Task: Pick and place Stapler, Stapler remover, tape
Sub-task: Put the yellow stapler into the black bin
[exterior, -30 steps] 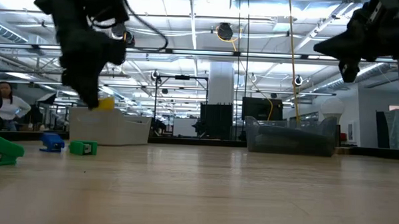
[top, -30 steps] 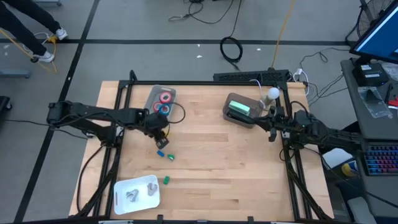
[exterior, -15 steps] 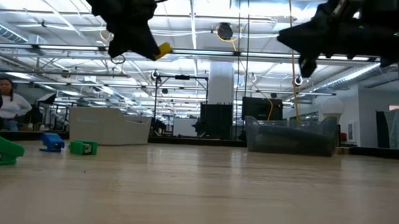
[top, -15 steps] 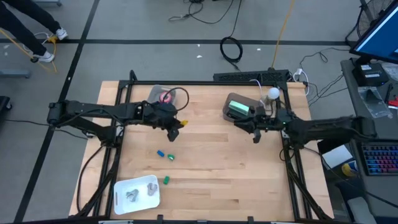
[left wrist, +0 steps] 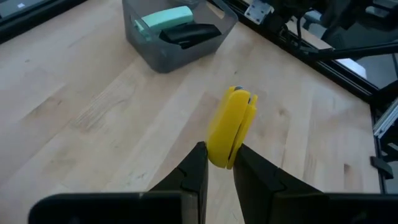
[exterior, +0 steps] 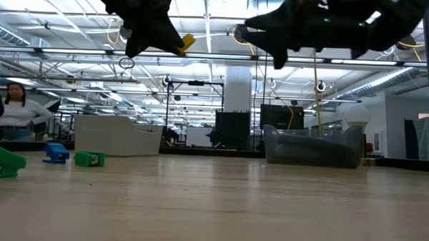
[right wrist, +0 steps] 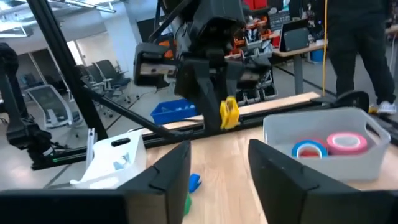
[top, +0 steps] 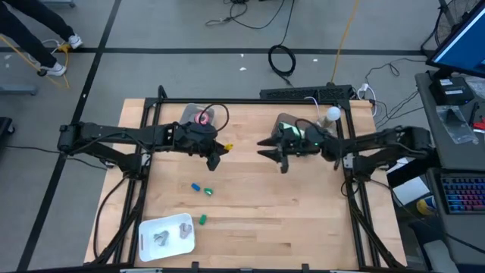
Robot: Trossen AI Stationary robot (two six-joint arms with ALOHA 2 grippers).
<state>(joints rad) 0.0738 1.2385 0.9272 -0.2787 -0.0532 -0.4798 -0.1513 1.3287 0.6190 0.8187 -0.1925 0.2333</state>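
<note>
Two arms over your surface [top: 250, 205] | left end effector [left wrist: 217, 163] clamps yellow stapler remover [left wrist: 230, 126], raised | right end effector [right wrist: 217, 163] partly open, empty, facing it

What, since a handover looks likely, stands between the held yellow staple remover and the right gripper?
Nothing visible. The left gripper holds the yellow staple remover aloft over the table; the open right gripper faces it across clear air.
</note>
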